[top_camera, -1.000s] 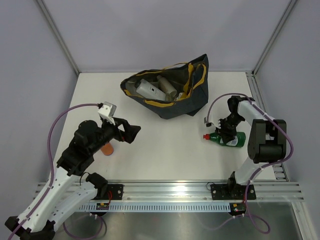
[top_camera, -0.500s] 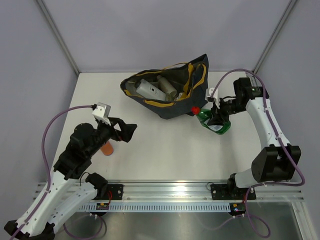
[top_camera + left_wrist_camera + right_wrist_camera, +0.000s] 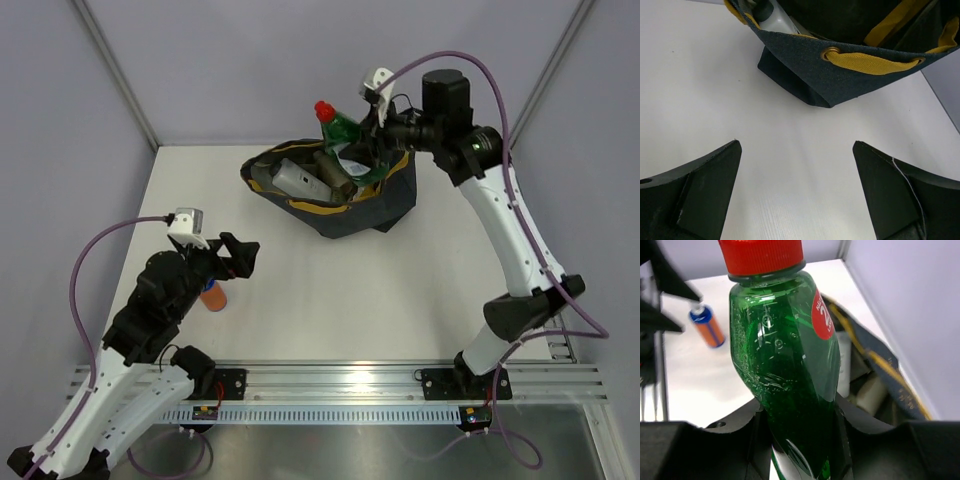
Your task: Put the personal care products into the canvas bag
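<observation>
Green bottle (image 3: 343, 137), red cap (image 3: 323, 108) leading away from the hand. It is pinched low on its body by the right gripper (image 3: 362, 137), fingers clamped on both flanks near the base. It hangs over the canvas bag (image 3: 385, 205). Below and ahead of the fingers the bag mouth gapes, yellow trim showing, and at least two pale bottles (image 3: 300, 178) lie inside.

Step in hand, by my reading: the drop.
- Lower first. From this height the rounded bottle would likely bounce off the ones lying inside.
- Centre over the open mouth, away from the trim and handle loops. The fabric wall is soft and may fold under a nudge.
- Let go only once the base is inside the rim, then lift straight out so no handle snags.

Left gripper (image 3: 240, 255): jaws spread wide, holding nothing, well above the table (image 3: 330, 290), with the bag's wall ahead of it. Orange bottle (image 3: 213, 296) with blue cap stands behind its fingertips, beneath the wrist and outside that wrist camera's view. It looks like the next pick.
</observation>
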`<action>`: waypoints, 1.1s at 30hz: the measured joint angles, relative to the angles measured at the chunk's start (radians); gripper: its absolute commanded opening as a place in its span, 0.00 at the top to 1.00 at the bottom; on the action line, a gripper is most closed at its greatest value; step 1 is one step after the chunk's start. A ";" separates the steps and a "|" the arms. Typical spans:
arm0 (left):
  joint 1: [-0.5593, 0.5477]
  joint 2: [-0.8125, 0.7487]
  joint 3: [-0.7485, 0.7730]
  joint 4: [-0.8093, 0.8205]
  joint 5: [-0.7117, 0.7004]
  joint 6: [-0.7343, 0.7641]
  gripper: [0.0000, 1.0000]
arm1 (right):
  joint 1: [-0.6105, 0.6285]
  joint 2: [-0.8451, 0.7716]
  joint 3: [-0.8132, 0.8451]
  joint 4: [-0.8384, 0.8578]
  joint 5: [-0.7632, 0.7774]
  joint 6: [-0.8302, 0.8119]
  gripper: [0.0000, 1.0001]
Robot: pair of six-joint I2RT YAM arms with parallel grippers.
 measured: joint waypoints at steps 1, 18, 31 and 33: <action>0.000 -0.008 0.000 -0.008 -0.014 -0.009 0.01 | 0.011 0.033 0.026 0.023 0.026 0.018 1.00; 0.000 -0.081 -0.002 -0.271 -0.369 -0.239 0.01 | 0.134 0.350 -0.042 -0.013 0.547 -0.358 1.00; 0.001 -0.075 0.081 -0.484 -0.516 -0.404 0.01 | 0.101 0.531 0.024 0.029 0.883 -0.470 0.48; 0.001 -0.066 0.086 -0.524 -0.520 -0.443 0.01 | 0.093 0.538 0.033 0.005 0.887 -0.478 0.20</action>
